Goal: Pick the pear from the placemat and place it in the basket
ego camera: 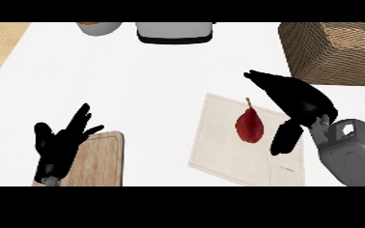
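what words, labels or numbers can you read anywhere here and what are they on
No text here can be read.
On the placemat: a small faint mark near its lower right corner, too small to read.
On the pear, basket, wooden board and grey container at the top edge: no words, numbers or signs show.

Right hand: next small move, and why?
Probably shift the right hand a little left and close it round the pear: the hand is open beside the pear's right side, apparently not touching it, and the pear lies on the placemat, not yet in the basket at the far right.
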### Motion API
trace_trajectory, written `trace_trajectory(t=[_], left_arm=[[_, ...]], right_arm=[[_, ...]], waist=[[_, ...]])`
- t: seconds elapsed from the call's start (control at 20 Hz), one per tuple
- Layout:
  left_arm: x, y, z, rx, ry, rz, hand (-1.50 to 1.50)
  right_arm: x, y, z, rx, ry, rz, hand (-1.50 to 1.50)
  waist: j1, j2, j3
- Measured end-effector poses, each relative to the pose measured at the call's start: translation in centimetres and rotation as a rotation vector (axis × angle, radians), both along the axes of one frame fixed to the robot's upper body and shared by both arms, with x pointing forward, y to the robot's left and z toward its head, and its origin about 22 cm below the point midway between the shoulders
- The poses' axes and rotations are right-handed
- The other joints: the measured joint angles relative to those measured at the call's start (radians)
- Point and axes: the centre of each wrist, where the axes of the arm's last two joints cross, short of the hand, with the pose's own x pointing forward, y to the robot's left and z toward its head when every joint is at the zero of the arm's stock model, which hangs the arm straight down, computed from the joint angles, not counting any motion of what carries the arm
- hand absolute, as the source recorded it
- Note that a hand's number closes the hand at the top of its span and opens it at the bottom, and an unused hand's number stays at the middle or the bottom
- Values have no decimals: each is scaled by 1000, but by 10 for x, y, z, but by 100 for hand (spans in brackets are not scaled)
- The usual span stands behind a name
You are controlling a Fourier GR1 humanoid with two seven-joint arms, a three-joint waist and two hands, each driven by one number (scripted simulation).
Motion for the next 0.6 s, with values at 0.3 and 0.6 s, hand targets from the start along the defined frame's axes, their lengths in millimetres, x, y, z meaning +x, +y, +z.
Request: trace_trajectory(t=[0.3,0.6], left_arm=[[0,-2,1,4,0,-3,0],[0,-3,0,9,0,3,0]], right_arm=[[9,0,-18,9,-13,-12,-150],[13,8,-33,14,-5,1,-150]], waist=[[4,1,0],[4,0,2]])
